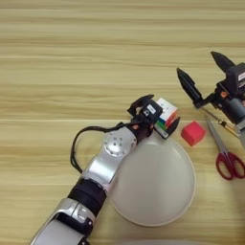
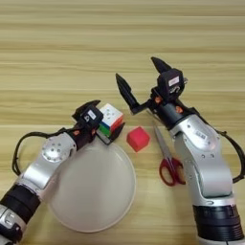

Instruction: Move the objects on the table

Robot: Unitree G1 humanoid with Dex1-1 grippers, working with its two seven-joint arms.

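Observation:
The puzzle cube (image 1: pixel 166 115), with white, green and red faces showing, sits at the far rim of the round plate. My left gripper (image 1: pixel 160 114) is open around it, one black finger (image 1: pixel 141 101) on its left and the other on its near right. The plain red cube (image 1: pixel 193 132) lies on the wooden table (image 1: pixel 72 57) just right of the puzzle cube, apart from it. My right gripper (image 2: pixel 137 72) hovers beyond the red cube, open, with its fingers spread wide and nothing between them.
An off-white round plate (image 2: pixel 91 191) lies under my left forearm, near the front edge. Red-handled scissors (image 2: pixel 167 158) lie right of the red cube, below my right wrist, with the blades pointing away. The far half of the table is bare wood.

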